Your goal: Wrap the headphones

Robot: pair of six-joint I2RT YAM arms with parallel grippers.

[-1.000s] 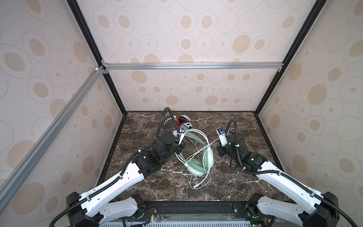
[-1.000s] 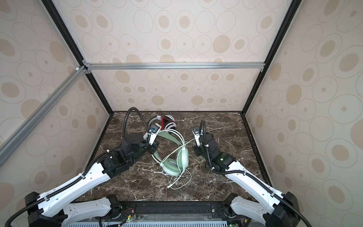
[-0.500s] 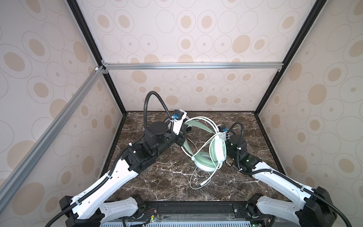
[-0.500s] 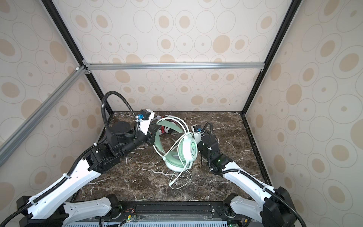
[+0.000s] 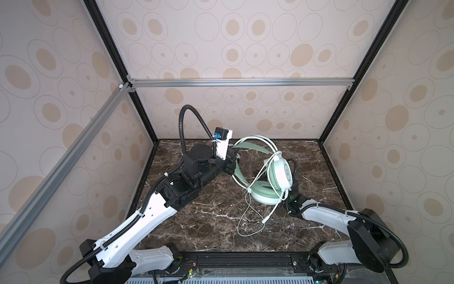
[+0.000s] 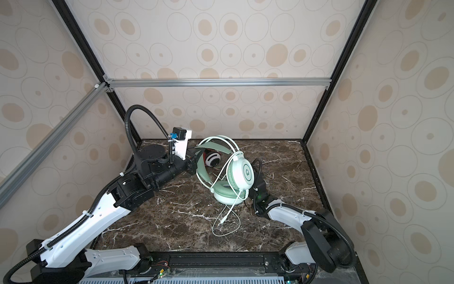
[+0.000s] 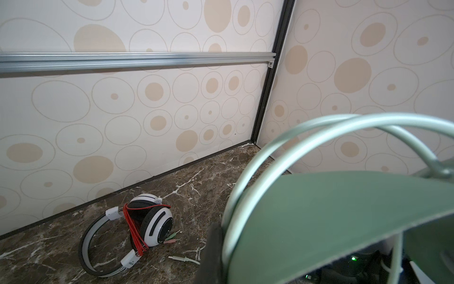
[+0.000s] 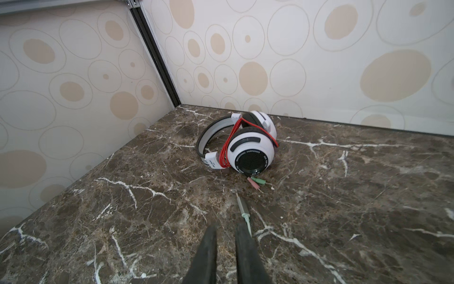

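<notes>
The left hand is pressed together on the green headband of the mint headphones, holding that band up off the counter near the middle. In the left wrist view the band fills the lower corner, pinched right at the black finger. One ear cup stands upright and raised, its white outer shell facing the right-hand wall. The other cup sits lower with its green pad turned up, and it cannot be told whether it touches the marble. The green cord drapes over the raised cup, hangs down and loops loosely on the counter in front. In both top views the right hand is tucked behind the raised cup and mostly hidden. The right wrist view shows that right hand low over the marble, its two dark fingers a narrow gap apart with nothing between them and a pale green plug lying just beside their tips. The white headphones lie on the counter by the back wall, left of centre, with the red cord wound round them and two small plugs poking out alongside.
</notes>
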